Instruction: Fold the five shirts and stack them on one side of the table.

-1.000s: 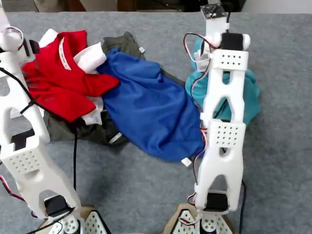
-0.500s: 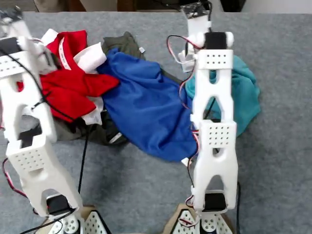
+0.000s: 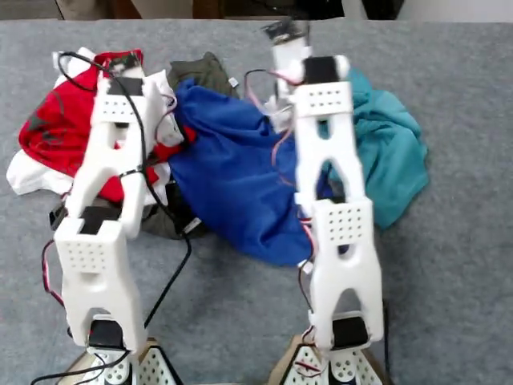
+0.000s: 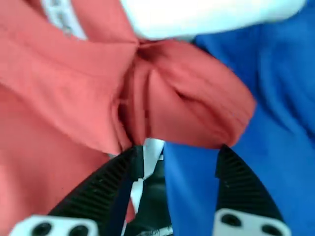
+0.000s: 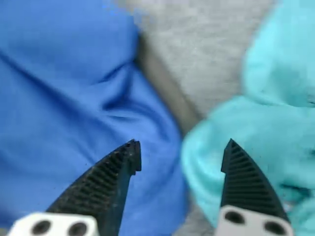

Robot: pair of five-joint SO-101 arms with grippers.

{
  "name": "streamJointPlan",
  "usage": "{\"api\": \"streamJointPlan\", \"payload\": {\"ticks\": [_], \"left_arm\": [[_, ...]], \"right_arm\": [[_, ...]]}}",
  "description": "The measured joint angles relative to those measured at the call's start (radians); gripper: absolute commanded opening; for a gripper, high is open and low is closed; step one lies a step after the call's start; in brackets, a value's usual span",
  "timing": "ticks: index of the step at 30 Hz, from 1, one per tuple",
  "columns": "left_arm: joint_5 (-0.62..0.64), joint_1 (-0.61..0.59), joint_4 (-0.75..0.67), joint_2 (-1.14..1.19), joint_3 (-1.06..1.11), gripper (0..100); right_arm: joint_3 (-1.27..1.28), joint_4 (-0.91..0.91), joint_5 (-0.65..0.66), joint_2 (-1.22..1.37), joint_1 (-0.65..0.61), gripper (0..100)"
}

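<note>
Unfolded shirts lie in a heap at the table's far side. A red shirt (image 3: pixel 56 136) lies at the far left over a white shirt (image 3: pixel 28 172), with a dark olive shirt (image 3: pixel 200 70) behind and under them. A blue shirt (image 3: pixel 232 176) covers the middle and a teal shirt (image 3: pixel 397 152) lies to the right. My left gripper (image 4: pixel 177 152) is open just above a bunched red fold (image 4: pixel 187 113) where it meets the blue shirt (image 4: pixel 275 78). My right gripper (image 5: pixel 179 147) hangs open over the seam between the blue shirt (image 5: pixel 64 88) and the teal shirt (image 5: pixel 275 113).
Grey felt (image 3: pixel 449 305) covers the table, with bare room in front of the heap and to the right. Both white arms (image 3: pixel 333 200) stretch from their bases at the near edge across the clothes. Black cables (image 3: pixel 172 273) trail by the left base.
Both arms swung: the left one from the far left edge rightward over the red shirt, the right one leftward off the teal shirt toward the blue one. The red and white shirts stayed in place.
</note>
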Motion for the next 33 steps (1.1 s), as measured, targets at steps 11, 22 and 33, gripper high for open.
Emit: {"api": "streamJointPlan", "payload": {"ticks": [11, 22, 33], "left_arm": [[0.058, 0.031, 0.017, 0.264, -0.186, 2], [-0.043, -0.169, 0.264, 0.474, -0.640, 2], [-0.215, -0.635, 0.298, 0.505, -0.953, 2]], "right_arm": [[0.071, 0.000, 0.000, 0.000, -0.028, 27.5], [0.000, -0.003, 0.000, 0.000, 0.224, 27.4], [-0.064, -0.005, 0.000, 0.000, 0.296, 27.7]]}}
